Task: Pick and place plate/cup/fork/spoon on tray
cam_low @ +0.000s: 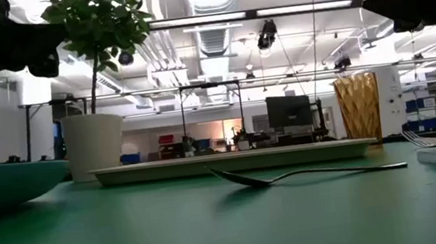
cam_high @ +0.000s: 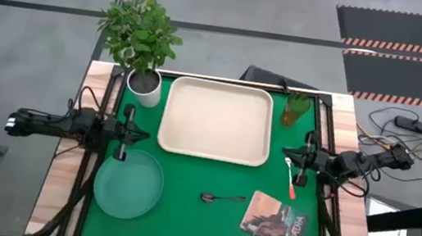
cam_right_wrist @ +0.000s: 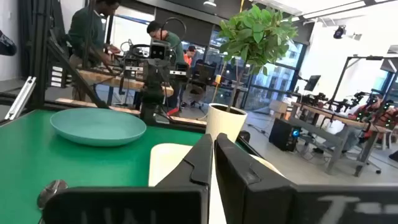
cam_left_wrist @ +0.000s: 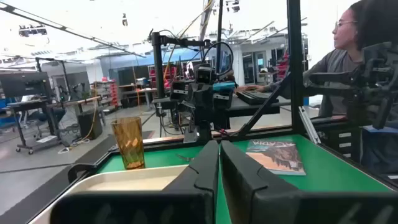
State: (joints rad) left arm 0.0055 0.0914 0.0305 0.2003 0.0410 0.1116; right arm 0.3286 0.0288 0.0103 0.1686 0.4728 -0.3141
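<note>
Green table (cam_high: 210,186) – book (cam_high: 275,223) lettered "ACADIA", left hand (cam_high: 131,134) together, right hand (cam_high: 294,160) together

The surface (cam_high: 205,216) has a green matt cover that looks smooth, and pale wood shows along its side edges. The tray (cam_high: 216,120) looks like cream matt plastic with a smooth face. The plate (cam_high: 128,182) is teal and smooth, with a soft shine. The cup (cam_left_wrist: 129,142) is amber, see-through, ribbed and glossy. The spoon (cam_low: 308,173) is dark polished metal. The fork (cam_high: 293,179) has silver metal tines and an orange-red handle. The book (cam_high: 273,223) has a printed paper cover. The white pot (cam_low: 93,145) looks matt.
</note>
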